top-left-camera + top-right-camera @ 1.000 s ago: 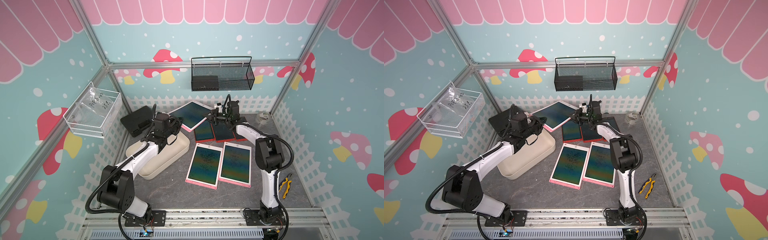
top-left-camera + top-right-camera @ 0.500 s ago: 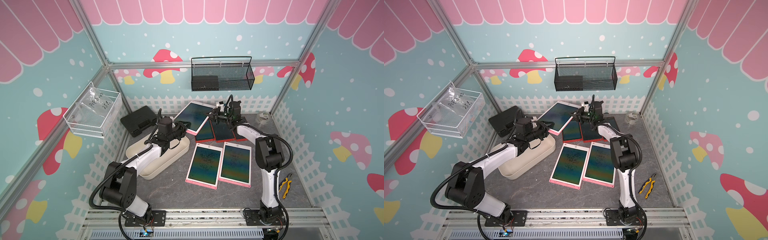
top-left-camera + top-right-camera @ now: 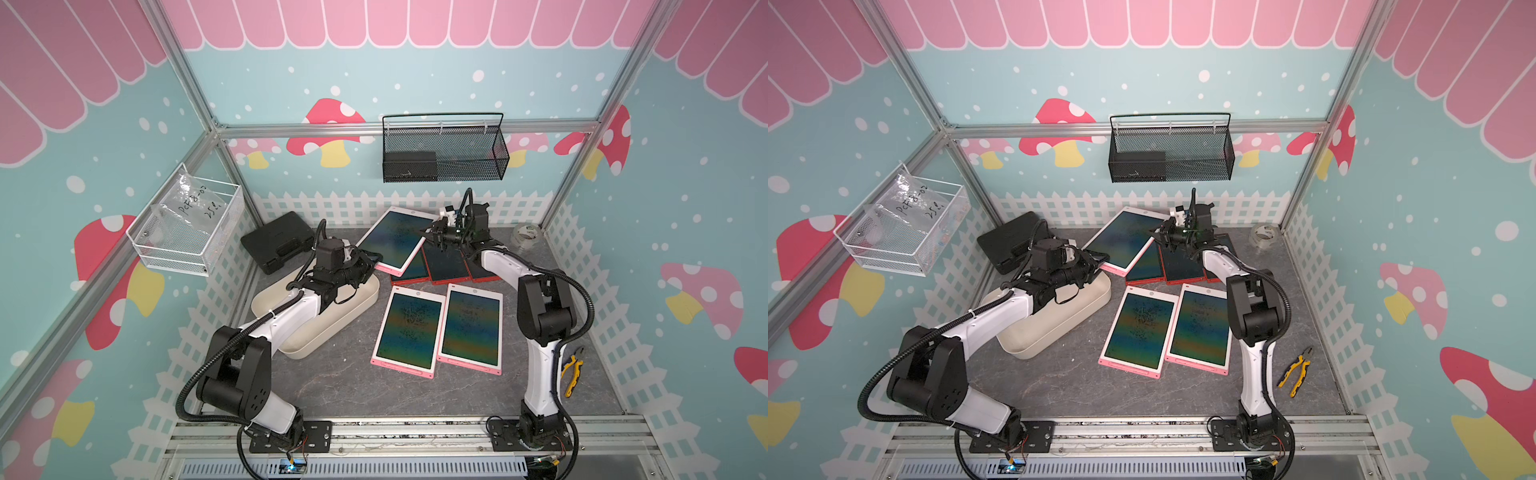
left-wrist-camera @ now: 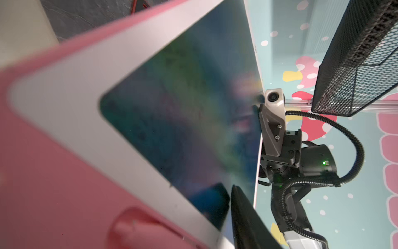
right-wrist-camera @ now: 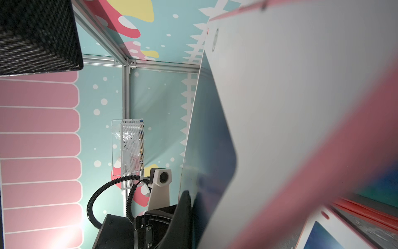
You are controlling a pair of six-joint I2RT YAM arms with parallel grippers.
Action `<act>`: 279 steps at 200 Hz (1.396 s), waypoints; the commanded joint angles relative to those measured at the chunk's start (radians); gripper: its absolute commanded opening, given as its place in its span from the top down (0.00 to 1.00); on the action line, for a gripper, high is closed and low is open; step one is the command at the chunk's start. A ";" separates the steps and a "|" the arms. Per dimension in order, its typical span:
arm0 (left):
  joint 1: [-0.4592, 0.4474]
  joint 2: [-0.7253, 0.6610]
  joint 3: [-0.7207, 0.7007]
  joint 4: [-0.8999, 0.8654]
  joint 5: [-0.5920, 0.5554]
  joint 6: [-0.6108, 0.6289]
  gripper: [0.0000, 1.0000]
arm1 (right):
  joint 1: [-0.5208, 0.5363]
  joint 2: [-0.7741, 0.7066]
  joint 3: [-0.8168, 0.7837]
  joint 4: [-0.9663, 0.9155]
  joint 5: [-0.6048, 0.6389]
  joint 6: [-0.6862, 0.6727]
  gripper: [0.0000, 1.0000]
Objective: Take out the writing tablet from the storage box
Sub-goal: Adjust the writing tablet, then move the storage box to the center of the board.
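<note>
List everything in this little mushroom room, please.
storage box: one, cream, under the left arm.
raised writing tablet: one, pink, tilted between both grippers.
flat tablets: two, pink, side by side mid-floor.
red tablets: apparently three, partly under the raised one.
hard case: one, black, back corner.
black mesh basket: one, back wall.
white mesh basket: one, side wall.
tape roll: one, clear, back corner.
pliers: one, yellow-black, beside the right arm.
left gripper, right gripper: black, at the raised tablet's opposite corners.
</note>
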 commanded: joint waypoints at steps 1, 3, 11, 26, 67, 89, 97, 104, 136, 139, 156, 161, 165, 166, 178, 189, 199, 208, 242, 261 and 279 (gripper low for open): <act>0.019 -0.063 0.005 -0.049 0.004 0.082 0.57 | -0.010 -0.051 -0.016 -0.002 -0.012 -0.058 1.00; 0.020 -0.064 0.004 -0.052 0.005 0.085 0.56 | -0.010 -0.053 -0.018 -0.002 -0.011 -0.057 1.00; 0.026 -0.073 -0.004 -0.063 0.009 0.096 0.56 | -0.014 -0.059 -0.024 -0.002 -0.006 -0.059 1.00; 0.031 -0.092 -0.022 -0.082 0.007 0.115 0.54 | -0.021 -0.063 -0.030 -0.001 -0.007 -0.062 1.00; 0.030 -0.109 -0.021 -0.111 0.026 0.150 0.53 | -0.028 -0.064 -0.024 0.003 -0.024 -0.067 1.00; 0.041 -0.108 -0.030 -0.069 0.060 0.148 0.53 | -0.029 -0.067 -0.026 0.003 -0.028 -0.069 1.00; 0.046 -0.108 -0.030 -0.074 0.076 0.152 0.53 | -0.034 -0.072 -0.029 0.003 -0.027 -0.070 1.00; 0.049 -0.112 -0.029 -0.099 0.088 0.168 0.55 | -0.040 -0.077 -0.035 0.004 -0.027 -0.073 1.00; 0.045 -0.133 -0.045 -0.277 0.133 0.297 0.66 | -0.088 -0.117 -0.081 -0.020 -0.033 -0.101 1.00; 0.045 -0.133 -0.045 -0.296 0.137 0.309 0.67 | -0.093 -0.121 -0.086 -0.027 -0.033 -0.107 1.00; 0.038 -0.119 -0.042 -0.384 0.169 0.381 0.70 | -0.126 -0.138 -0.105 -0.068 -0.041 -0.142 1.00; 0.036 -0.110 -0.038 -0.412 0.171 0.404 0.70 | -0.133 -0.144 -0.110 -0.079 -0.039 -0.156 1.00; 0.034 -0.099 -0.034 -0.437 0.172 0.418 0.70 | -0.137 -0.148 -0.113 -0.086 -0.041 -0.164 1.00; 0.034 -0.098 -0.033 -0.441 0.172 0.421 0.71 | -0.137 -0.148 -0.114 -0.089 -0.042 -0.166 1.00; 0.031 -0.064 -0.036 -0.466 0.187 0.443 0.72 | -0.141 -0.152 -0.115 -0.118 -0.045 -0.191 1.00; 0.029 -0.030 -0.042 -0.469 0.189 0.447 0.73 | -0.142 -0.157 -0.118 -0.142 -0.044 -0.216 1.00; 0.024 -0.004 -0.040 -0.451 0.180 0.449 0.74 | -0.144 -0.164 -0.126 -0.156 -0.044 -0.227 1.00; 0.018 0.018 -0.020 -0.437 0.170 0.462 0.74 | -0.146 -0.175 -0.135 -0.174 -0.033 -0.250 1.00; -0.001 0.128 0.078 -0.431 0.190 0.493 0.74 | -0.173 -0.201 -0.177 -0.182 -0.021 -0.264 1.00; -0.021 0.172 0.113 -0.432 0.210 0.508 0.74 | -0.198 -0.237 -0.180 -0.196 -0.010 -0.276 1.00; -0.037 0.203 0.136 -0.426 0.208 0.513 0.74 | -0.222 -0.245 -0.167 -0.224 -0.010 -0.300 1.00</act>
